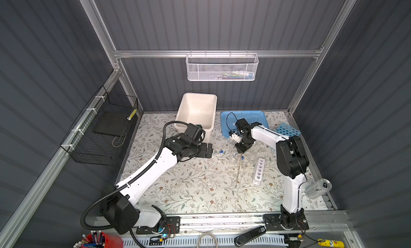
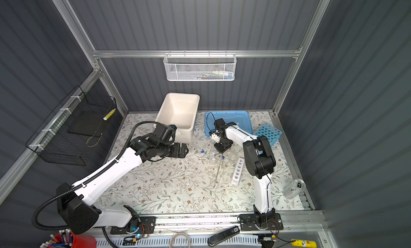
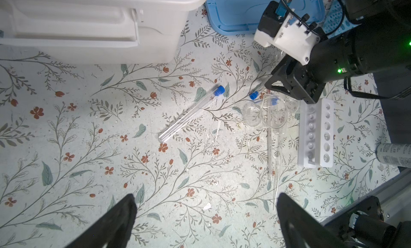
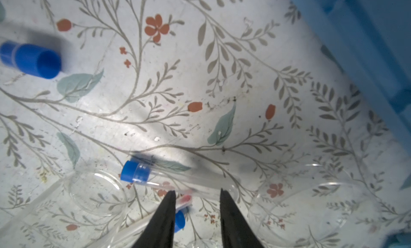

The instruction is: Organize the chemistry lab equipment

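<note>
Right wrist view first: the right gripper (image 4: pixel 196 191) hangs low, jaws partly apart with nothing clamped. Its tips stop just short of a blue-capped test tube (image 4: pixel 178 180) lying flat across their line. That reads as a line-up for a pinch on the tube's body, not yet a grip. Clear beakers (image 4: pixel 97 191) crowd in on both sides, so the narrow gap makes sense: wider jaws could knock glass.

In a top view this cluster sits just beside the small white tube rack (image 1: pixel 259 170). Its holes look empty, and it is the likely home for the tubes. A thin glass rod (image 3: pixel 269 146) lies alongside the rack too.

Over to the left gripper (image 3: pixel 206 196): spread wide and holding nothing, it hovers short of a second test tube (image 3: pixel 191 115). That tube lies beyond the cluster from the rack. The wide spread is there to straddle it, I judge. The sky-blue rack (image 1: pixel 288 130) sits behind the white rack, apart from it.
</note>
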Motion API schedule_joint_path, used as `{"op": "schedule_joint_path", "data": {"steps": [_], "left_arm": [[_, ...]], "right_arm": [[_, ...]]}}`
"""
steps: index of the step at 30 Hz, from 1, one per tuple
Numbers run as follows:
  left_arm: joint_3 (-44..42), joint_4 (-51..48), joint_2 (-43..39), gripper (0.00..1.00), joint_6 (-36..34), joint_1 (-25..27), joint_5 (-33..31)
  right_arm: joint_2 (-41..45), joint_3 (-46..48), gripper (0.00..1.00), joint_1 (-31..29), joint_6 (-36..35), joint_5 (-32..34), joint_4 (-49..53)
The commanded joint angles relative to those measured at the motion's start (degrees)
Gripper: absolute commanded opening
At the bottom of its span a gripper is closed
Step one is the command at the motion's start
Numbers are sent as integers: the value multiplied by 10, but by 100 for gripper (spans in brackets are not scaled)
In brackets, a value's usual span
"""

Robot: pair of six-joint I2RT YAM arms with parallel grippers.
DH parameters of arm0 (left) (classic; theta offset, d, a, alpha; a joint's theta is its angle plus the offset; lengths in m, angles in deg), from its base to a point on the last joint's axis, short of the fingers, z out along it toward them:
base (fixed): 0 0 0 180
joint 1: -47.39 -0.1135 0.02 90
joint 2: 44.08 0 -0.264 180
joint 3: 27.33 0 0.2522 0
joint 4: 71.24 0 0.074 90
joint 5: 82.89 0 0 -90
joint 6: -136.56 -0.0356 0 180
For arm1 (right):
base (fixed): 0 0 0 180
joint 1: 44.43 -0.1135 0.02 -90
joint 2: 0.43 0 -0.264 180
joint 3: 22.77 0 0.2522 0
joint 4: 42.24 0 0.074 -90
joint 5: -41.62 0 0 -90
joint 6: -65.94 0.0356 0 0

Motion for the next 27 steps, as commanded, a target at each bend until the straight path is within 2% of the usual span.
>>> {"op": "schedule_joint_path", "data": {"steps": [1, 27], "left_arm": [[-4, 0, -6, 99, 7, -4, 9], [-3, -3, -6, 99, 6, -5, 9]], "right_arm": [[-9, 4, 37, -4, -2, 3, 7], [-32, -8, 38, 0, 4, 1, 11]]}}
